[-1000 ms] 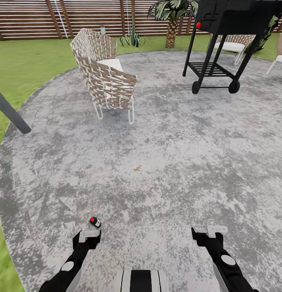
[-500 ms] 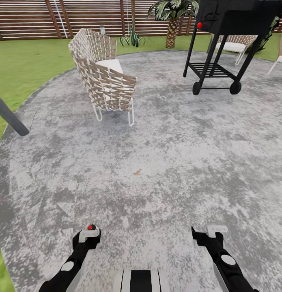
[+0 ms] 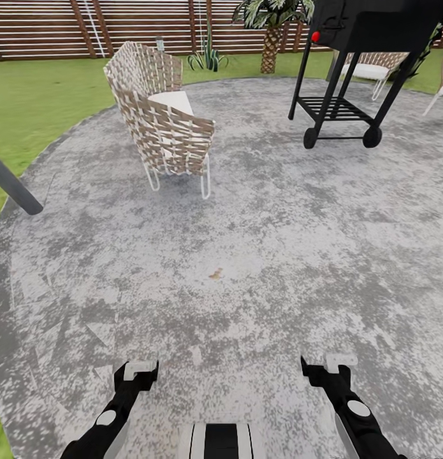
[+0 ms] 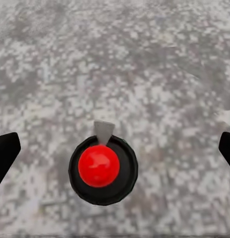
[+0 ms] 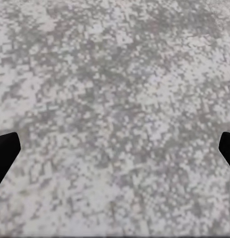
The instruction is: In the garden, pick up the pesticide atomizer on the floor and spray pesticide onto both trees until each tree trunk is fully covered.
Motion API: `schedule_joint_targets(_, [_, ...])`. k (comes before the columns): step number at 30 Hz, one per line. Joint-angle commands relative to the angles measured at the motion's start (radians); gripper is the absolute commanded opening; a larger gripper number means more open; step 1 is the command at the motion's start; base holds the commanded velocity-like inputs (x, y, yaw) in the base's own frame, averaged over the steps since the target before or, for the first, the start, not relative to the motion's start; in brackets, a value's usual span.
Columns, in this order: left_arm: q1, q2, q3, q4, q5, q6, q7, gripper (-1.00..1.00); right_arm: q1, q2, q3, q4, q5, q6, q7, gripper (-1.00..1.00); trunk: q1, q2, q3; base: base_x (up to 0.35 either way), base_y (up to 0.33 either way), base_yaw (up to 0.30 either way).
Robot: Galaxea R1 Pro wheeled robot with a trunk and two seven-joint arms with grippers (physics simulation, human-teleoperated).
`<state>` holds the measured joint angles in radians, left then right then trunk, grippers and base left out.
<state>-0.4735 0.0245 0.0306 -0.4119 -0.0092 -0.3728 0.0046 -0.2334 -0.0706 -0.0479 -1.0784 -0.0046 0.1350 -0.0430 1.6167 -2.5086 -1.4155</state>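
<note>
The pesticide atomizer (image 4: 100, 168) stands upright on the grey speckled floor (image 3: 246, 255). The left wrist view looks straight down on its red cap and black body. My left gripper (image 3: 139, 370) hangs open right above it, one dark finger (image 4: 5, 153) to either side and well apart from the bottle. In the head view that gripper hides the bottle. My right gripper (image 3: 329, 366) is open too, over bare paving (image 5: 115, 114), with nothing between its fingers. A palm tree and its trunk are in view.
A woven wicker chair (image 3: 164, 121) stands ahead to the left and a black wheeled grill cart (image 3: 348, 76) at the back right. A slanted grey post (image 3: 14, 185) crosses the paving's left edge. Lawn (image 3: 43, 108), a slat fence (image 3: 55, 29) and a palm tree (image 3: 270, 32) lie beyond.
The whole head view has shifted, so the camera moved. The atomizer, seen just ahead of my left gripper a second ago, has slipped beneath it. Both grippers stay open.
</note>
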Motion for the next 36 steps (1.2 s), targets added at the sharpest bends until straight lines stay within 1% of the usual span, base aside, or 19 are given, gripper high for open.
schedule_joint_targets(1, [0.0,0.0,0.0,0.0,0.0,0.0,0.0,1.0,0.0,0.0,0.0,0.0,0.0,0.0,0.0,1.0,0.0,0.0,-0.004,0.0,0.0,0.0])
schedule_joint_targets(7, [0.0,0.0,0.001,0.0,0.0,0.0,0.0,1.0,0.0,0.0,0.0,0.001,0.0,0.0,0.0,1.0,0.003,-0.002,-0.031,0.0,0.0,0.0])
schedule_joint_targets(13, [0.0,0.0,0.002,-0.001,0.0,0.0,0.0,1.0,0.0,0.0,0.0,0.002,0.0,0.0,0.0,1.0,0.003,-0.002,-0.039,0.0,0.0,0.0])
schedule_joint_targets(19, [0.0,0.0,0.002,-0.001,0.0,0.0,0.0,1.0,0.0,0.0,0.0,0.002,0.0,0.0,0.0,1.0,0.003,-0.002,-0.041,0.0,0.0,0.0])
schedule_joint_targets(23, [0.0,0.0,0.002,-0.001,0.0,0.0,0.0,1.0,0.0,0.0,0.0,0.002,0.0,0.0,0.0,1.0,0.005,-0.003,-0.056,0.0,0.0,0.0])
schedule_joint_targets(36, [0.0,0.0,0.003,0.001,0.002,0.0,0.0,1.0,0.0,0.0,-0.001,0.002,0.0,0.0,0.0,1.0,0.005,-0.003,-0.062,0.005,0.002,0.041])
